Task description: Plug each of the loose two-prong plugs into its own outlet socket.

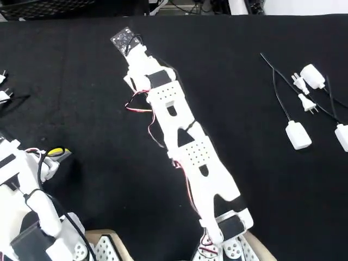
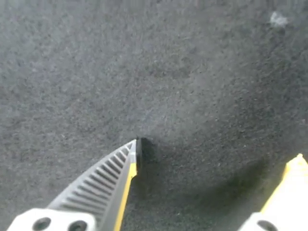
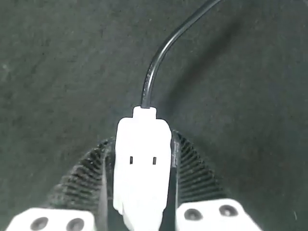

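Observation:
My right gripper (image 3: 142,143) is shut on a white outlet socket (image 3: 142,173) with two slots facing the camera. Its black cable (image 3: 155,65) runs away over the black cloth. In the high view the right arm (image 1: 179,130) stretches diagonally to the far left-centre of the table. My left gripper (image 2: 216,149) is open just above bare cloth, with nothing between its fingers (image 2: 120,168). It sits low at the table's near left (image 1: 54,154). On the right lie two loose two-prong plugs (image 1: 299,82) (image 1: 308,103) and a white socket (image 1: 298,135) on black cables.
Another white block (image 1: 342,136) and a rounded white piece (image 1: 312,76) lie at the far right. Small white plug parts (image 1: 3,96) sit at the left edge. A black cloth (image 1: 81,109) covers the table.

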Action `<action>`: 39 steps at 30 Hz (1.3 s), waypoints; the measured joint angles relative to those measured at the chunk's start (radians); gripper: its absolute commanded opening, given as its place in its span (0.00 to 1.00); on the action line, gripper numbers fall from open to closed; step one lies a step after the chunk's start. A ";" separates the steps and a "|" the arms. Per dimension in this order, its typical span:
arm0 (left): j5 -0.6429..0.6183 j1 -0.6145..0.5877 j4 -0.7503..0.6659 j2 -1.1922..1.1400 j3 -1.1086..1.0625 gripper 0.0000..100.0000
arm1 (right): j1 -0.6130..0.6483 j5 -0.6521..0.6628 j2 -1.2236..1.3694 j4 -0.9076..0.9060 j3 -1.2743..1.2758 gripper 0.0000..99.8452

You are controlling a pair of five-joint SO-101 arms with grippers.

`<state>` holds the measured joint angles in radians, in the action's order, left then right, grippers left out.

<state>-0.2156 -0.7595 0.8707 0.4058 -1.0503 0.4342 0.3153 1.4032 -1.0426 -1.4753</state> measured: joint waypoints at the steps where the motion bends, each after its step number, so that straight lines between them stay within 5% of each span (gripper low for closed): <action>1: 0.000 0.000 0.000 0.000 0.000 0.45 | 0.000 0.000 0.003 0.009 0.000 0.11; 5: 0.000 0.000 0.000 0.000 0.000 0.45 | 0.000 -0.002 0.009 0.017 0.002 0.21; 14: 0.000 0.000 0.000 0.000 0.000 0.45 | 0.000 -0.061 0.012 -0.031 -0.049 0.26; 39: 0.000 0.000 0.000 0.000 0.000 0.45 | -0.054 -0.080 -0.259 -0.497 -0.143 0.26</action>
<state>-0.2156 -0.7595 0.8707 0.4058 -1.0503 0.3805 0.2355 1.1439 -1.5397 -1.6180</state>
